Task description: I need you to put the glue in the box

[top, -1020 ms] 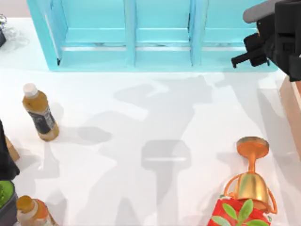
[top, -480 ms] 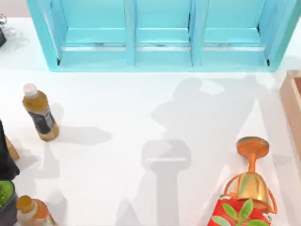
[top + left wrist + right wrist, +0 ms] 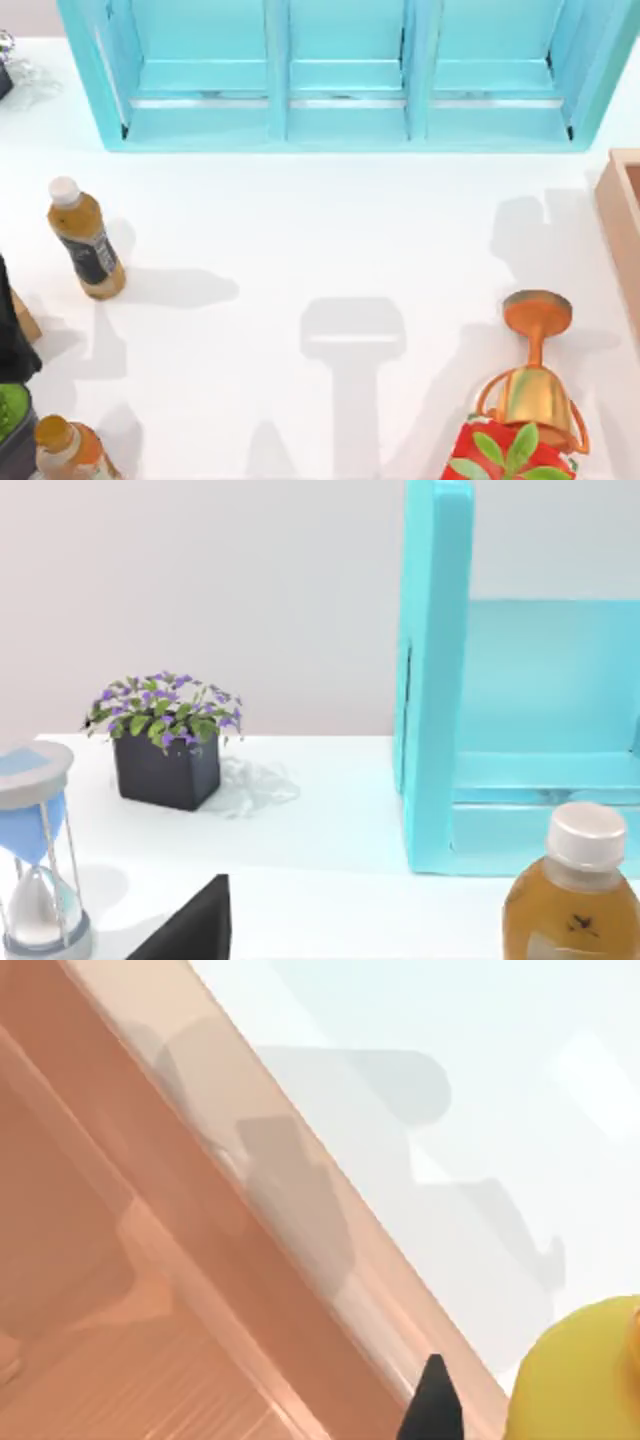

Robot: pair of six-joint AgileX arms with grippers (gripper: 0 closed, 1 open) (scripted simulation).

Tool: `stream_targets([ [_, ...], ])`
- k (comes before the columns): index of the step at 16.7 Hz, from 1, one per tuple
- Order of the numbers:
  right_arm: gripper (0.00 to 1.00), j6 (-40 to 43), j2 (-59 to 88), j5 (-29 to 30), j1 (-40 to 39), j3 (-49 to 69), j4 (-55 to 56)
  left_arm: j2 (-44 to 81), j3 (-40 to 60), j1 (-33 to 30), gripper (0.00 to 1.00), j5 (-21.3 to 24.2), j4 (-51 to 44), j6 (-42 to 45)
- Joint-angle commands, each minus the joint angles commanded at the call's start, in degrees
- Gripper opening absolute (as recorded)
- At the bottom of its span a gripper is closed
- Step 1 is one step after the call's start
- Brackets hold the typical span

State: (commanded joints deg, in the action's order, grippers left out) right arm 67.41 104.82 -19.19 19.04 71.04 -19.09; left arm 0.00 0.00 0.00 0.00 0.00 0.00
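The right arm that reached across the top right corner a second ago has gone from the overhead view, and its shadow on the desk (image 3: 300, 230) has slid right toward the box (image 3: 622, 215). The right wrist camera looks down on the box's tan wall (image 3: 300, 1220) and pinkish inside, with a rounded yellow shape (image 3: 580, 1380) beside a dark fingertip (image 3: 432, 1405); that looks like the glue at the right gripper, though I cannot tell whether the gripper is clenched on it. The left arm (image 3: 12, 330) sits parked at the left edge. The amber bottle (image 3: 85, 240) stands on the left, the trophy (image 3: 535, 370) lies by the red block (image 3: 505, 452)
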Motion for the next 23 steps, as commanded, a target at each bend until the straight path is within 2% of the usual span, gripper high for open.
stream_targets([
  [16,0.00,43.3,7.2,-33.1,24.9,-0.6,-32.3,0.0,0.0,0.0,1.00,0.0,0.0,0.0],
  [23,0.00,59.6,11.4,-48.2,33.6,-2.8,-52.8,0.0,0.0,0.0,1.00,0.0,0.0,0.0],
])
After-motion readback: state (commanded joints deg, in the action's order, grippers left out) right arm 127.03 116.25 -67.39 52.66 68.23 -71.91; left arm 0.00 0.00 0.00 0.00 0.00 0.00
